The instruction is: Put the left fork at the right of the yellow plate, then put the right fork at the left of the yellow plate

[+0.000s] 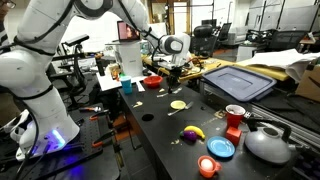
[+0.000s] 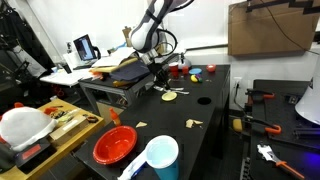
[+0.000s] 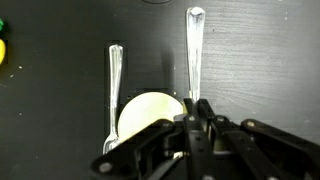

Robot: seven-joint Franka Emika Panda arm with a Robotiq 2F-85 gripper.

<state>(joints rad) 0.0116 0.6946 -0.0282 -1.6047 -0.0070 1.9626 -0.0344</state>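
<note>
In the wrist view the small pale-yellow plate (image 3: pixel 150 115) lies on the black table with a silver fork on each side. One fork (image 3: pixel 113 90) lies at its left. The other fork (image 3: pixel 193 50) is at its right, and its lower end runs in between my gripper's fingers (image 3: pixel 193 110), which are pressed together on it. In both exterior views the gripper (image 1: pixel 172 70) (image 2: pixel 160 70) hangs just above the yellow plate (image 1: pixel 178 104) (image 2: pixel 170 96). The forks are small but visible there.
A red bowl (image 1: pixel 152 82) and a blue cup (image 1: pixel 127 86) stand behind the plate. A banana (image 1: pixel 194 132), red cup (image 1: pixel 234 116), blue plate (image 1: pixel 221 148) and metal pot (image 1: pixel 268 145) sit nearer the front. A yellow-green object (image 3: pixel 2 50) shows at the wrist view's left edge.
</note>
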